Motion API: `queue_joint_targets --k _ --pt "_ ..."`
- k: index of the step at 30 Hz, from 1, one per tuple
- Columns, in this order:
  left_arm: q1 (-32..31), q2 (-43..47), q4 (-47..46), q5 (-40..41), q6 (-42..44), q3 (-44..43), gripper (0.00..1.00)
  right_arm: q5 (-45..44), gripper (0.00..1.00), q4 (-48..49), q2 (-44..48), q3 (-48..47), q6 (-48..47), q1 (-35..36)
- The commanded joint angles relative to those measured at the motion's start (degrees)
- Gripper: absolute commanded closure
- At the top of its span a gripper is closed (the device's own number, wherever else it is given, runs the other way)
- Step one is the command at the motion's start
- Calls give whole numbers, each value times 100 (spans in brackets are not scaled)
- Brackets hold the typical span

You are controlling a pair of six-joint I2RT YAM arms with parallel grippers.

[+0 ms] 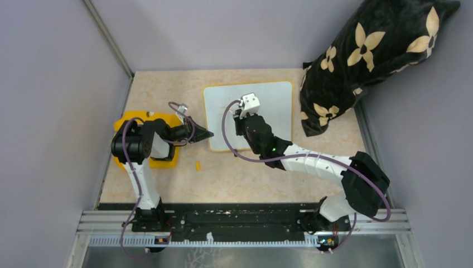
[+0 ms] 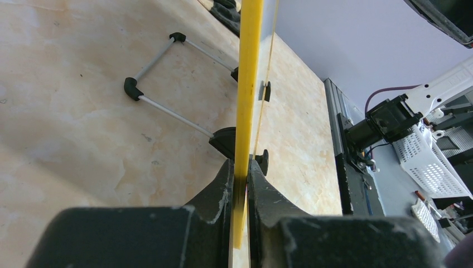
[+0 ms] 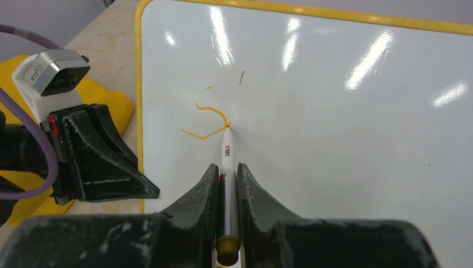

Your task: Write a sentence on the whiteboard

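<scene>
Two grips closed | left gripper (image 2: pixel 241 167) pinches whiteboard (image 1: pixel 273 111) rim at its 9 o'clock edge | right gripper (image 3: pixel 227 170) clamps marker (image 3: pixel 226 156), tip touching orange strokes (image 3: pixel 203 134) | whiteboard propped up toward table (image 1: pixel 251 178) 12 o'clock

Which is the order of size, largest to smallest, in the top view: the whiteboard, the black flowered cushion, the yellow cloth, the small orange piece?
1. black flowered cushion
2. whiteboard
3. yellow cloth, partly hidden under the left arm, so less sure
4. small orange piece

Left pincer (image 2: pixel 241 167), right pincer (image 3: pixel 227 170): both clamped.
</scene>
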State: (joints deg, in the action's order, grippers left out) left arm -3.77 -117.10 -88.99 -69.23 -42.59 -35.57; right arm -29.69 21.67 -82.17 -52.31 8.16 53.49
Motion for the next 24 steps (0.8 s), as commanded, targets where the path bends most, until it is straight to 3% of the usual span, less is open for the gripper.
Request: queue_joint_targets --k 1,24 --pt "-18 -135 -1260 24 -24 -54 100 -177 100 -34 -19 -119 79 -76" --pt "-18 -135 -1261 28 -25 -51 100 -66 100 -204 228 249 395 -76"
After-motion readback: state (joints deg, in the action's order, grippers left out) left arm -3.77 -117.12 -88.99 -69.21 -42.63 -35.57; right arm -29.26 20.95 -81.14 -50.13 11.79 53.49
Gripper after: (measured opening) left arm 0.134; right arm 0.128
